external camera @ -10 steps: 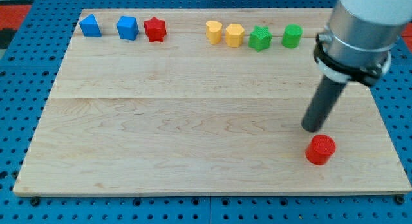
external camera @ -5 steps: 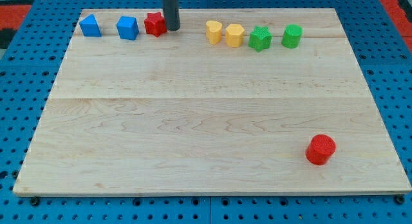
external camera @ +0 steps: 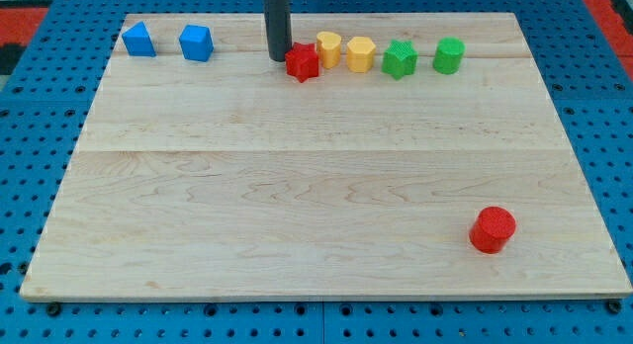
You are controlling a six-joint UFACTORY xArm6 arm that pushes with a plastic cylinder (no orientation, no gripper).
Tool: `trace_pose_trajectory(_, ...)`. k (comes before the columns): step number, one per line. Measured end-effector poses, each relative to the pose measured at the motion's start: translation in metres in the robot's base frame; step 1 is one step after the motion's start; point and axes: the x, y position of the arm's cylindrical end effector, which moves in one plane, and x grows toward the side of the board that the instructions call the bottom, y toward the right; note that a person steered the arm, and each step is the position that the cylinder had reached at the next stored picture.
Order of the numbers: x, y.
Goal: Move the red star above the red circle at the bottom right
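Pressed bare against the upper-left side of the red star [external camera: 303, 62] and holding nothing, my tip [external camera: 279, 57] has the star near the view's top, while the red circle [external camera: 493, 229] lies well apart toward the bottom right, roughly along the push line.

You'll see my tip [external camera: 278, 56] has pushed the red star [external camera: 303, 62] rightward, up against the yellow blocks [external camera: 328, 48].
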Motion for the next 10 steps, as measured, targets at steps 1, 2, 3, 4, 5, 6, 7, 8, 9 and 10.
trace_pose_trajectory(1,-0.008,-0.006)
trace_pose_trajectory(2,0.005,-0.001)
trace_pose_trajectory(3,0.024,0.046)
trace_pose_trajectory(4,0.024,0.075)
trace_pose_trajectory(5,0.022,0.091)
trace_pose_trajectory(6,0.067,0.137)
trace_pose_trajectory(7,0.076,0.161)
trace_pose_trajectory(8,0.068,0.166)
trace_pose_trajectory(9,0.079,0.173)
trace_pose_trajectory(10,0.113,0.186)
